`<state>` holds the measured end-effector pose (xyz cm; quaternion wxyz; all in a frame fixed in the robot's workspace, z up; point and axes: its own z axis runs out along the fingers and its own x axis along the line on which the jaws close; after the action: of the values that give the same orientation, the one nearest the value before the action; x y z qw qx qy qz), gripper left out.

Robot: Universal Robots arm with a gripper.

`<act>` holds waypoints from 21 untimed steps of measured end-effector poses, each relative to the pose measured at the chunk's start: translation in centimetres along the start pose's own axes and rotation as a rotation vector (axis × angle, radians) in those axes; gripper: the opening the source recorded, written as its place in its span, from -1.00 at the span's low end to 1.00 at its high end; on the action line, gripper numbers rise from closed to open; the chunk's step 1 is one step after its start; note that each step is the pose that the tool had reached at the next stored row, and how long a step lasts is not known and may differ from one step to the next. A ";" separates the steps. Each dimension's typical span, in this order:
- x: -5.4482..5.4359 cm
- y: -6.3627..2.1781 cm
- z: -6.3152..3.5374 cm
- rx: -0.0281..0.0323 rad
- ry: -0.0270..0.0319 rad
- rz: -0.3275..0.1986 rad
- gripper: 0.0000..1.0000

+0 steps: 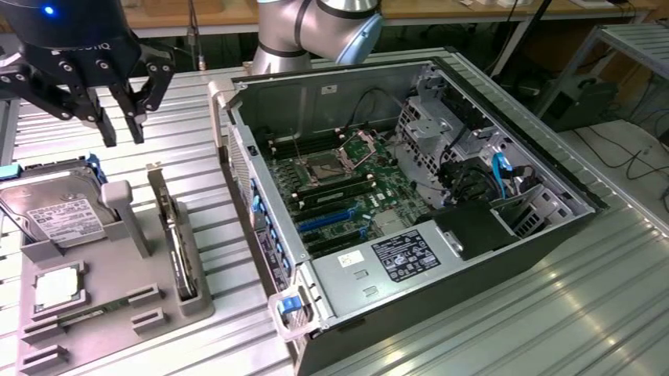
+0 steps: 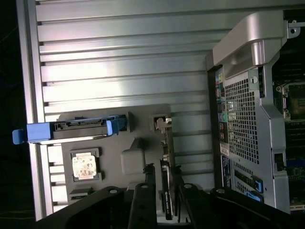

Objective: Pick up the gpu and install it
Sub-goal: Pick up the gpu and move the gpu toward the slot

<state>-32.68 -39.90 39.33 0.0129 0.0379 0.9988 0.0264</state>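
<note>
In the exterior view my gripper [image 1: 122, 138] hangs in the air toward that view's left, its jaws part-way apart and holding nothing. The gpu [image 1: 175, 243] stands on edge in the grey holder tray [image 1: 115, 291] on the table [image 1: 585, 313], below me and nearer the camera, its long axis running alongside the open computer case [image 1: 418, 196]. In the wrist view the card's thin edge [image 2: 166, 191] lies straight beneath the gap between my fingers [image 2: 142, 202], lengthwise with them, so I judge that the jaws face its two flat sides.
</note>
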 end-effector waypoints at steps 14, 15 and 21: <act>-0.1 -1.99 0.58 -0.0018 0.0044 -0.075 0.45; -0.2 -2.51 0.76 -0.0016 0.0046 -0.075 0.45; -0.2 -3.03 1.91 -0.0018 0.0044 -0.075 0.45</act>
<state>-32.66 -42.83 37.27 0.0117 0.0005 0.9996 0.0269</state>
